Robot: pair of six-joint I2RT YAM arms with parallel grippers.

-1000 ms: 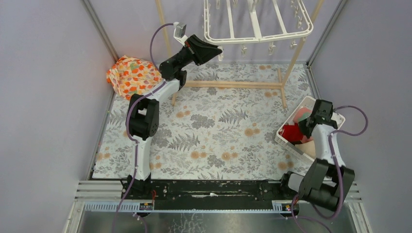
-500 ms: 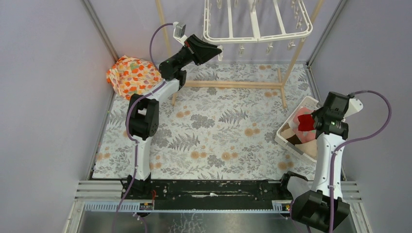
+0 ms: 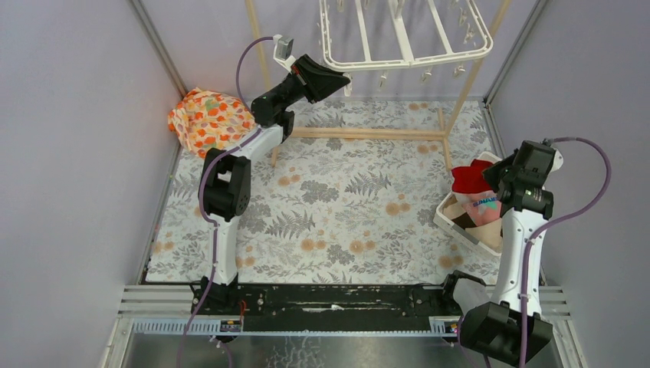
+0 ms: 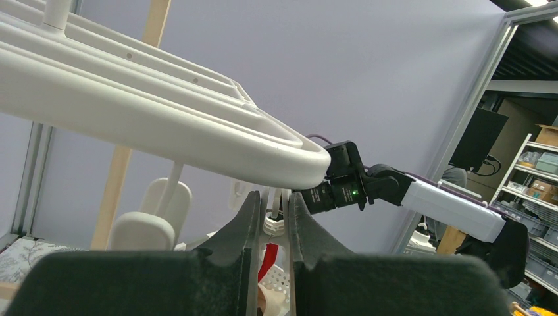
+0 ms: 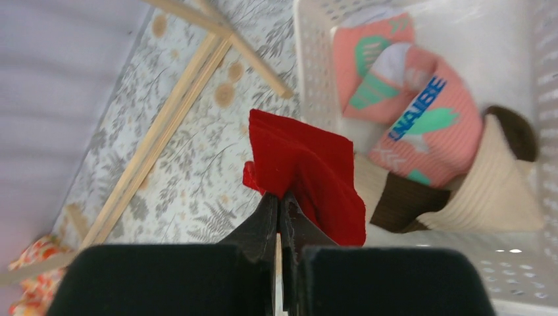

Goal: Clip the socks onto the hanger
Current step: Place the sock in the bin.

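Note:
The white hanger (image 3: 406, 57) hangs at the back on a wooden stand. My left gripper (image 3: 346, 79) is raised under its near left corner, shut on one dangling white clip (image 4: 275, 220) just below the rim (image 4: 164, 125). My right gripper (image 5: 279, 197) is shut on the edge of the red sock (image 5: 309, 174), which hangs above the left end of the basket (image 3: 448, 226) as a red patch (image 3: 469, 178). A pink sock with teal patches and blue lettering (image 5: 421, 125) and a tan and brown sock (image 5: 460, 197) lie inside the basket.
An orange-flowered cloth bundle (image 3: 208, 119) sits at the back left of the leaf-patterned table mat. The wooden stand's base bar (image 3: 368, 133) crosses the back, its right leg (image 3: 444, 142) reaching toward the basket. Grey walls close in both sides.
My right arm has risen and lifted the red sock out of the basket, carrying it a little back and left. The hanger has shifted slightly. The left arm has stayed still.

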